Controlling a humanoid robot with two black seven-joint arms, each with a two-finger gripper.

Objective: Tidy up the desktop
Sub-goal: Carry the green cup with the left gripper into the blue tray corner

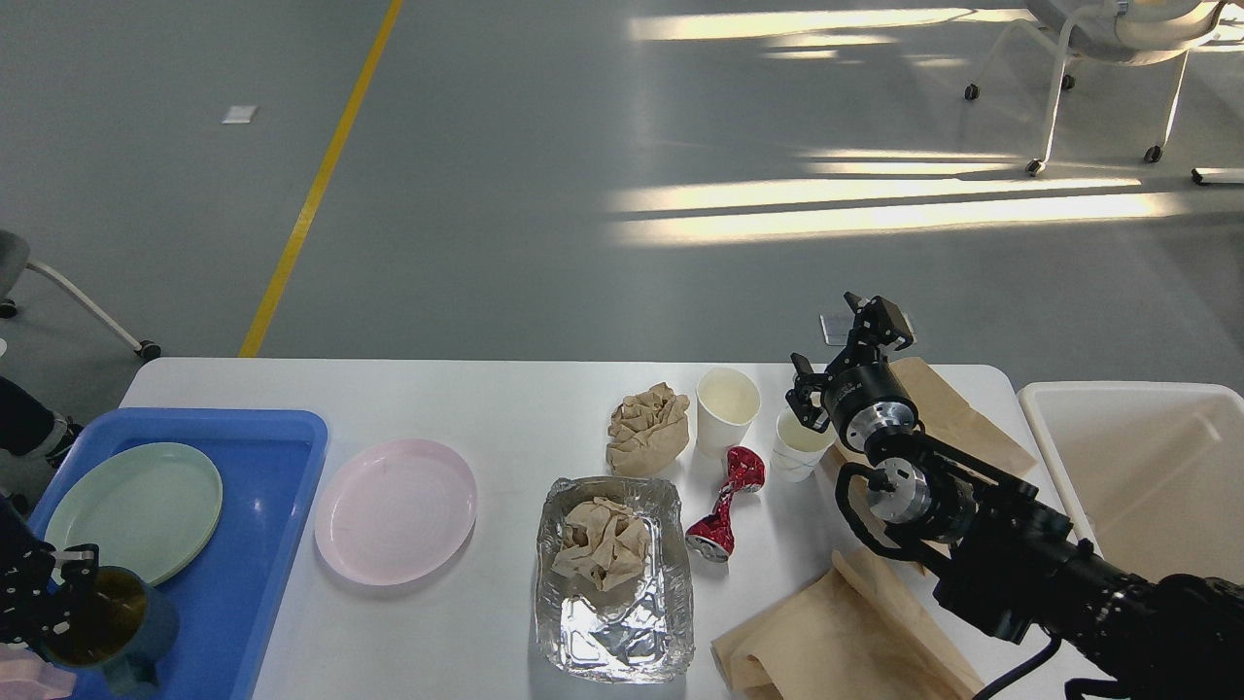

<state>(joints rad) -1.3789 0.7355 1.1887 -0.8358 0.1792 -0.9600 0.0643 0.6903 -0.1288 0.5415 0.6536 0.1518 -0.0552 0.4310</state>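
The white desktop (486,399) carries a pink plate (396,508), a foil tray (614,622) with crumpled brown paper (603,546) in it, a second crumpled brown paper (649,428), a tall paper cup (727,408), a smaller paper cup (802,447) and a crushed red can (724,504). My left gripper (47,598) is shut on the rim of a dark blue mug (107,627), over the near end of the blue tray (253,544). My right gripper (844,350) is open and empty, just behind the smaller paper cup.
A green plate (134,510) lies in the blue tray. Brown paper sheets lie at the front right (836,642) and under my right arm (957,413). A white bin (1147,467) stands beyond the table's right end. A pink object (19,678) shows at the bottom left corner.
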